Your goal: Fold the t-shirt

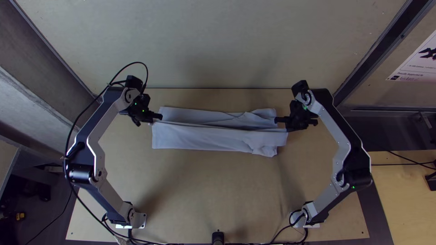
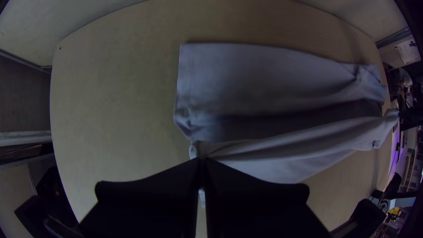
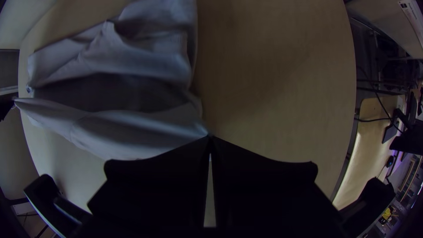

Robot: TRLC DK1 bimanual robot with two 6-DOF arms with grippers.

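We see both sets of fingers clenched on the t-shirt (image 1: pixel 200 137). At its left end, the left gripper (image 1: pixel 159 117) pinches the cloth; in its wrist view, the fingers (image 2: pixel 154 194) meet at a gathered edge. At the other end, the right gripper (image 1: pixel 277 120) has its fingers (image 3: pixel 154 180) closed on a pointed bit of cloth.

Between the two grippers we make out a length of cloth drawn fairly taut, with a shadowed dip beside it. The garment lies folded in a long, narrow band across the tabletop (image 1: pixel 218 195), between the arms and toward the far edge. Its left end looks fairly straight; its right end is more rumpled, with small folds.

Farther out, the left arm (image 1: pixel 94 152) and the right arm (image 1: pixel 339 159) stand on either side of the cloth. A black cable (image 1: pixel 66 136) loops along the left arm, and a printed sheet (image 1: pixel 411 68) hangs to the right.
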